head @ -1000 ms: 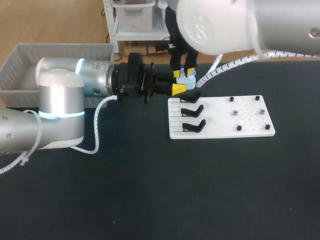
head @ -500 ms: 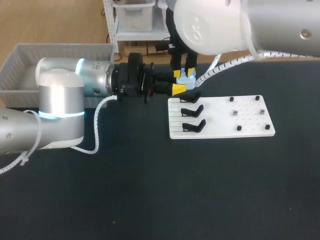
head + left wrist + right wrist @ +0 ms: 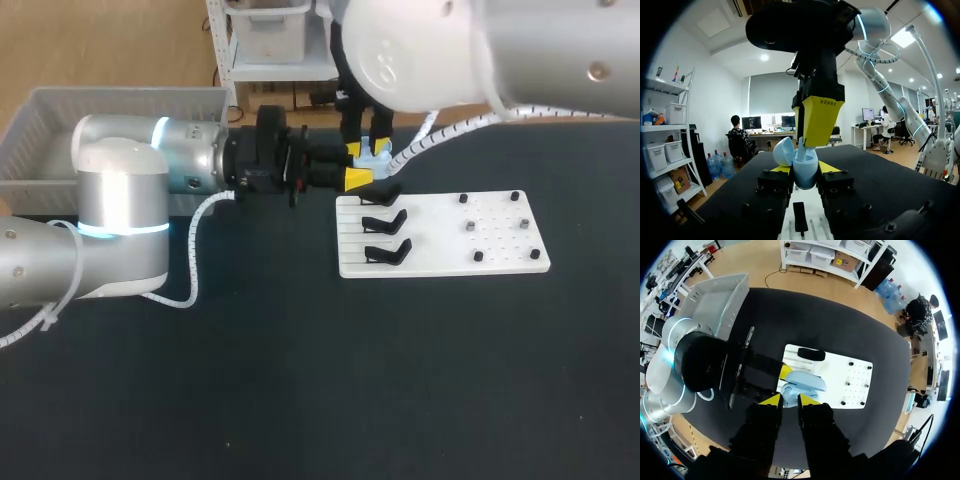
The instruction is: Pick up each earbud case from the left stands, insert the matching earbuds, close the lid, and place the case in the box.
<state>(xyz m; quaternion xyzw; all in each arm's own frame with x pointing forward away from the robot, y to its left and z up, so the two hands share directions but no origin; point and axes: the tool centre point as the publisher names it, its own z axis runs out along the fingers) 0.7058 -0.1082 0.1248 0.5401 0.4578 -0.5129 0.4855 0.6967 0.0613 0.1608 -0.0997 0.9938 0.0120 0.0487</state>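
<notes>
A pale blue earbud case (image 3: pixel 381 158) hangs just above the far left corner of the white board (image 3: pixel 450 240), its lid (image 3: pixel 784 151) swung open. My left gripper (image 3: pixel 362 166) comes in level from the left and is shut on the case's body (image 3: pixel 805 170). My right gripper (image 3: pixel 367 150) points straight down into the open case (image 3: pixel 802 381), its fingers close together. Below its tips (image 3: pixel 812 140) a small pale blue earbud (image 3: pixel 800 154) reaches down into the case. One yellow tip of the left gripper's fingers (image 3: pixel 785 371) shows beside the case in the right wrist view.
Three black stands (image 3: pixel 385 222) line the board's left side, and small pegs (image 3: pixel 470 227) dot its right side. A grey box (image 3: pixel 40 130) sits at the table's far left, behind my left arm.
The right arm has shifted very slightly above the case. The left arm and the case hold their place.
</notes>
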